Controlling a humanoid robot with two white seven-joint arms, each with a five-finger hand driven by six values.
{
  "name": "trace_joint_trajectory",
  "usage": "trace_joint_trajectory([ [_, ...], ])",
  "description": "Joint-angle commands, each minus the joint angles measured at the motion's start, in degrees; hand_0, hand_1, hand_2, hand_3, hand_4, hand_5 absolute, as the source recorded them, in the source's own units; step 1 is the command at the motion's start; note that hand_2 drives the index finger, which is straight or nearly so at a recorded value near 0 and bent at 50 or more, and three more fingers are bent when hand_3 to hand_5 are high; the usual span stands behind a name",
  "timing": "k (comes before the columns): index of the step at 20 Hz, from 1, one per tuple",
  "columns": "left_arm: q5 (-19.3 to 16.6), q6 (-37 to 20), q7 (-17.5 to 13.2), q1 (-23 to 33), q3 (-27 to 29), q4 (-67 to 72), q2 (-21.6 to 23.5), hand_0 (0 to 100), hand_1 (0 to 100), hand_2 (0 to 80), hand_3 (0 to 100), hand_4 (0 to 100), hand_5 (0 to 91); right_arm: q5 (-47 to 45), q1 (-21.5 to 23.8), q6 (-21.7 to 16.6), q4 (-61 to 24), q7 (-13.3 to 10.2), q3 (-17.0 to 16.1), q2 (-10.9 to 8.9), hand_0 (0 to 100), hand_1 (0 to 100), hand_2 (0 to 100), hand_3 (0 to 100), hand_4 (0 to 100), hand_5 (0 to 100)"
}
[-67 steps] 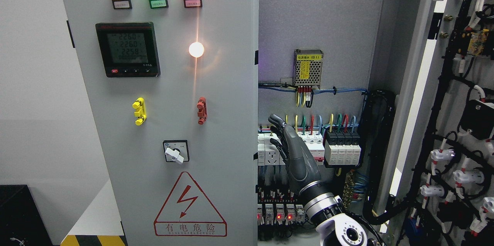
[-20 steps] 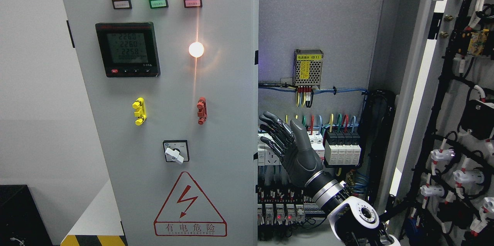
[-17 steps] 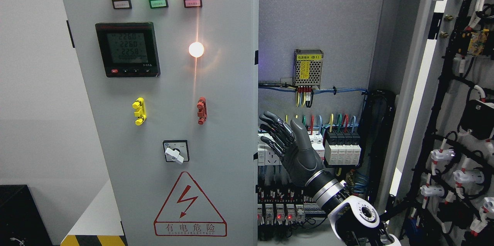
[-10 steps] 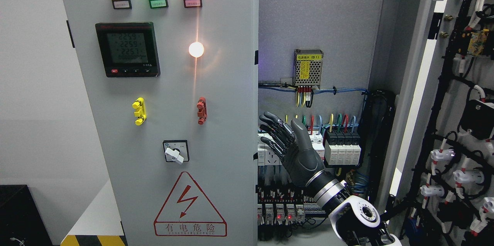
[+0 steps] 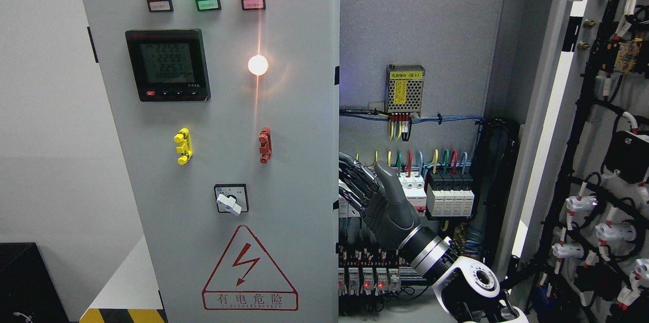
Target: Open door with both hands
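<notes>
Grey left door point(image 5: 218, 160) is shut beside my right hand point(image 5: 380, 201); right door point(image 5: 598, 135) hangs wide. My spread fingers point(image 5: 355, 181) reach its edge, gripping nothing. Half remains.

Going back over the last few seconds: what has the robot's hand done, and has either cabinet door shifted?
The right hand turned from edge-on to fingers spread, then slid left until its fingertips reached the inner edge of the left door. It does not grip that edge. The left door, the open right door, the indicator lamps and the wiring stayed put; only the meter's digits flickered.
</notes>
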Motion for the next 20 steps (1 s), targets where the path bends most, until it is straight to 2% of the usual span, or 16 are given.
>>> trace_joint_trajectory([
  [1, 0.0, 0.0, 0.0, 0.0, -0.1, -1.7, 0.0, 0, 0, 0.0, 0, 0, 0.0, 0.0, -0.1, 0.1, 0.5, 0.6, -0.1, 1.67, 19, 0, 0, 0, 0, 0],
  [4, 0.0, 0.0, 0.0, 0.0, 0.0, -1.7, 0.0, 0, 0, 0.0, 0, 0, 0.0, 0.0, -0.1, 0.8, 0.4, 3.2, -0.2, 1.76, 19, 0, 0, 0, 0, 0],
  [13, 0.0, 0.0, 0.0, 0.0, 0.0, -1.7, 0.0, 0, 0, 0.0, 0, 0, 0.0, -0.2, -0.1, 0.8, 0.3, 3.7, -0.2, 1.67, 19, 0, 0, 0, 0, 0],
  [16, 0.0, 0.0, 0.0, 0.0, 0.0, -1.7, 0.0, 0, 0, 0.0, 0, 0, 0.0, -0.1, -0.2, 0.8, 0.3, 6.7, -0.2, 1.76, 19, 0, 0, 0, 0, 0],
  [20, 0.0, 0.0, 0.0, 0.0, 0.0, -1.7, 0.0, 0, 0, 0.0, 0, 0, 0.0, -0.1, -0.2, 0.8, 0.3, 7.0, -0.9, 1.76, 19, 0, 0, 0, 0, 0],
])
